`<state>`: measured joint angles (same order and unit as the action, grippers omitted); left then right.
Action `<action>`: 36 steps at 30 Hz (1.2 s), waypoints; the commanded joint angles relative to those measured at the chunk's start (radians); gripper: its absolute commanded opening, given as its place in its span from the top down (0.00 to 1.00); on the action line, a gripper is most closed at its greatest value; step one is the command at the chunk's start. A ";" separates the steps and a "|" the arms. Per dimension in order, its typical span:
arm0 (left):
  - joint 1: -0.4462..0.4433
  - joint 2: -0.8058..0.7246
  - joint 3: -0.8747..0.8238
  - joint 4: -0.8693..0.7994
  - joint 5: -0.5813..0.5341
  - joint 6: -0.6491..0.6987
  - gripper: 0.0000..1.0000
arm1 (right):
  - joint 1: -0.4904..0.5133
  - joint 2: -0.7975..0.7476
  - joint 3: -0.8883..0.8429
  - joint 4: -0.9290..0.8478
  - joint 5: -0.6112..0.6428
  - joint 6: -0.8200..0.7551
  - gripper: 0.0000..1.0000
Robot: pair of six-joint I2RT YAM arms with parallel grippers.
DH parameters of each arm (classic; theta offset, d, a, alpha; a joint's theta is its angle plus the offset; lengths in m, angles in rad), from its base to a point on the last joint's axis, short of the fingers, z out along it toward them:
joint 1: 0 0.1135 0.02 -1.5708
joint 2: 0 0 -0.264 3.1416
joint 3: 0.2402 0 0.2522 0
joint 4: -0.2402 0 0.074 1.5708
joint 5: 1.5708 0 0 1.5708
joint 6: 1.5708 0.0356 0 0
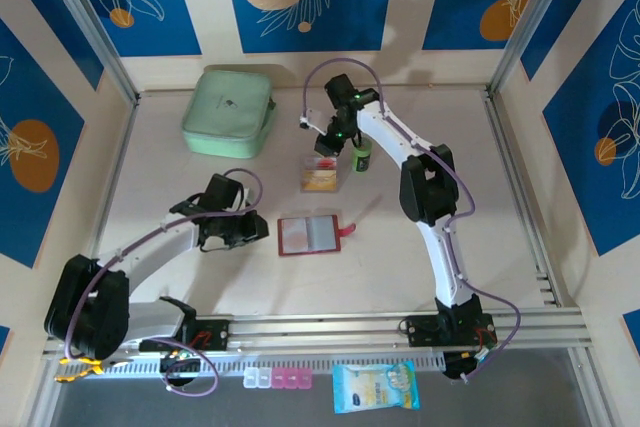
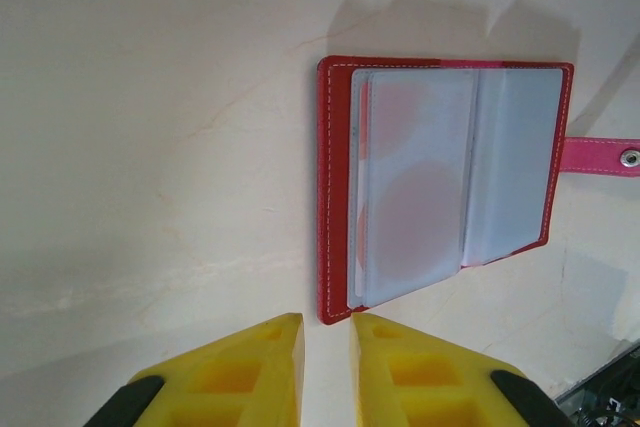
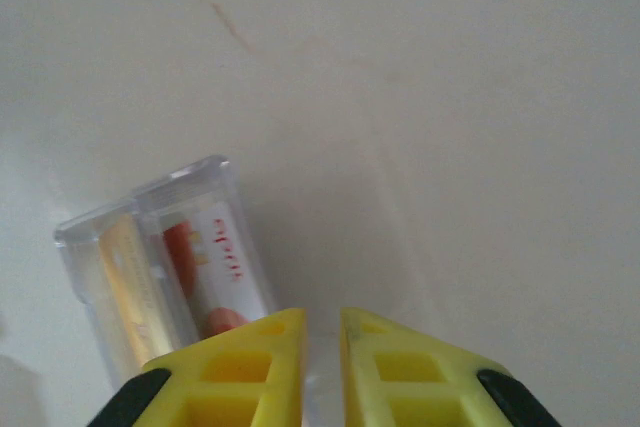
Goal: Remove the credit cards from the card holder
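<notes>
Open wallet (image 1: pixel 305 235); cards (image 1: pixel 320 179) prob. beyond.

One red card holder (image 1: pixel 305 235) is lying open mid-table, showing two clear sleeves (image 2: pixel 415 182). One clear plastic box (image 1: pixel 321 177) just beyond it is holding two discernible cards (image 3: pixel 215 257). One mint-green zip case (image 1: pixel 228 112) is lying far left. One small green object (image 1: pixel 361 157) is standing right of the box. One blue packet (image 1: pixel 375 387) is lying at the near edge.

On my overhead feed, a mint-green zip case (image 1: pixel 229 111) lies at the far left of the desk (image 1: pixel 180 287). A clear plastic box (image 1: pixel 320 175) sits near the middle, with a small green bottle-like thing (image 1: pixel 361 158) just to its right. Past the near edge, I see a pink-and-white row of small compartments (image 1: pixel 278 378) beside a blue packet (image 1: pixel 375 387).
</notes>
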<state>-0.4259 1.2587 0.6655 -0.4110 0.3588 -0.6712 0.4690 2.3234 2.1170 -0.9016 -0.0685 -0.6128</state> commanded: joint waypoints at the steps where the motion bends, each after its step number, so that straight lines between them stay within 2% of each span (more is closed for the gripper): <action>1: 0.013 0.018 -0.014 0.053 0.044 0.004 0.80 | 0.029 -0.128 -0.084 0.060 0.012 0.170 0.83; 8: 0.007 0.095 -0.039 0.179 0.135 -0.034 0.81 | 0.114 -0.323 -0.350 0.192 0.064 0.474 0.84; 16: -0.040 0.164 -0.046 0.259 0.147 -0.070 0.86 | 0.212 -0.504 -0.657 0.338 0.087 0.814 0.85; 22: -0.060 0.205 -0.034 0.239 0.102 -0.062 0.91 | 0.268 -0.574 -0.810 0.395 0.111 1.043 0.94; 25: -0.066 0.209 -0.021 0.221 0.067 -0.048 0.92 | 0.296 -0.596 -0.859 0.400 0.133 1.120 0.98; 29: -0.066 0.236 -0.024 0.255 0.076 -0.056 0.93 | 0.322 -0.624 -0.921 0.422 0.130 1.211 1.00; 36: -0.070 0.277 -0.017 0.273 0.079 -0.060 0.93 | 0.330 -0.620 -1.003 0.511 0.014 1.306 1.00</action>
<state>-0.4870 1.5208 0.6296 -0.1467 0.4446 -0.7315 0.7929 1.7176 1.1408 -0.4397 0.0097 0.6159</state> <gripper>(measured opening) 0.071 0.063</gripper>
